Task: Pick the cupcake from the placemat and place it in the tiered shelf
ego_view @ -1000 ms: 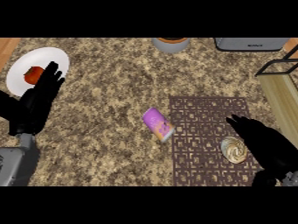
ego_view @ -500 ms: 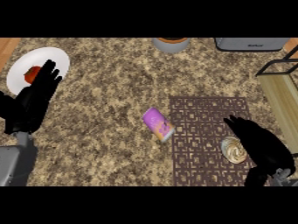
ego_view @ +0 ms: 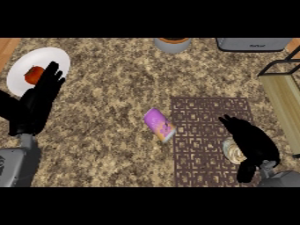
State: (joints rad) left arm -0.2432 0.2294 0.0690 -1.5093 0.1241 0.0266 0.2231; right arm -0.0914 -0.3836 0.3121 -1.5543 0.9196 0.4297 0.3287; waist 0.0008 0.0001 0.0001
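Observation:
The cupcake (ego_view: 230, 151) is a pale round shape on the brown patterned placemat (ego_view: 204, 132), at its lower right. My right hand (ego_view: 251, 141) lies right over it and hides its right side. The fingers stretch up and to the left, the thumb hangs down, and nothing is curled round the cupcake. The tiered shelf (ego_view: 288, 103), with a black frame and a wooden board, stands at the right edge of the counter. At the left, my left hand (ego_view: 34, 103) is held open with fingers up, resting.
A white plate (ego_view: 51, 59) with a red fruit (ego_view: 34, 74) sits at the far left, partly behind my left hand. A purple drink can (ego_view: 160, 125) lies just left of the placemat. A grey bowl (ego_view: 173, 44) and a grey appliance (ego_view: 253, 43) stand along the back.
My right hand has edged slightly left and down over the cupcake and now covers more of it. The left hand has barely moved.

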